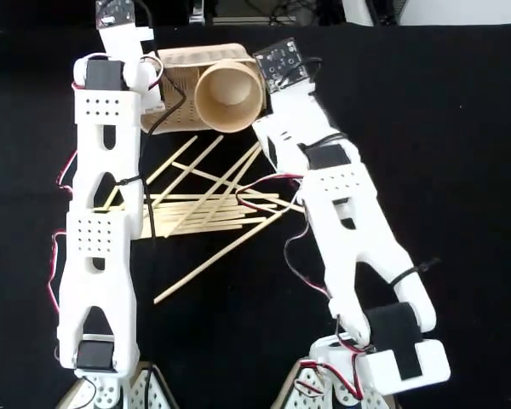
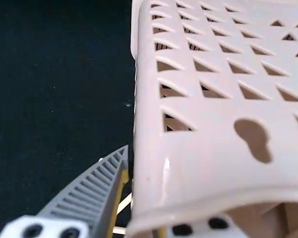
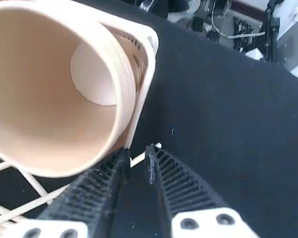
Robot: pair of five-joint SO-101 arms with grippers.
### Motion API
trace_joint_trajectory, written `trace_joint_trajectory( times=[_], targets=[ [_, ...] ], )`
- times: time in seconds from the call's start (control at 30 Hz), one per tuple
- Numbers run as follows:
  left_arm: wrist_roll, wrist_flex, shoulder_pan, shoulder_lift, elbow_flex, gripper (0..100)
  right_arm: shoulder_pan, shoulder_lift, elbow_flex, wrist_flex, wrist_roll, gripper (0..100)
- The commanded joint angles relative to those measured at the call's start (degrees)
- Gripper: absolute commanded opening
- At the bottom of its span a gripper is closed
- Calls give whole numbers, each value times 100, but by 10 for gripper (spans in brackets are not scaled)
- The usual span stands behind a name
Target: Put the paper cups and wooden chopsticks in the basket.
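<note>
Paper cup lies just beside right gripper, seemingly untouched.

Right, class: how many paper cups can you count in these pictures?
1: a paper cup stands roughly upright in the basket. More may be nested inside it or hidden.

Left arm stretched straight ahead, near full extension. Right arm bent at elbow, forearm angled inward toward the left one. Right gripper fingers almost together, narrow gap.
</note>
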Motion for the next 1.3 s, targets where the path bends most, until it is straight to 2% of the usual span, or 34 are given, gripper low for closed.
trace_joint_trajectory(
  times=[0.0,0.27,0.43,0.6,0.8,1.07,1.27],
  targets=[
    [-18,-105,-13,-202,-66,30,-176,154,-13,-387,18,80],
    [-53,-62,-13,-202,-66,30,-422,268,-198,-659,18,78],
    [-62,97,-4,-255,-92,30,-290,215,-277,-659,149,10],
    [-62,422,119,-255,-444,30,-114,-277,-119,-695,378,12],
    [-18,440,277,-387,-848,29,123,-1015,303,-686,378,14],
    [316,440,277,-1275,-48,29,1029,-1991,1191,-738,325,15],
    [545,431,303,-1978,1068,29,1565,-2325,1578,-1354,-176,15]
  ],
)
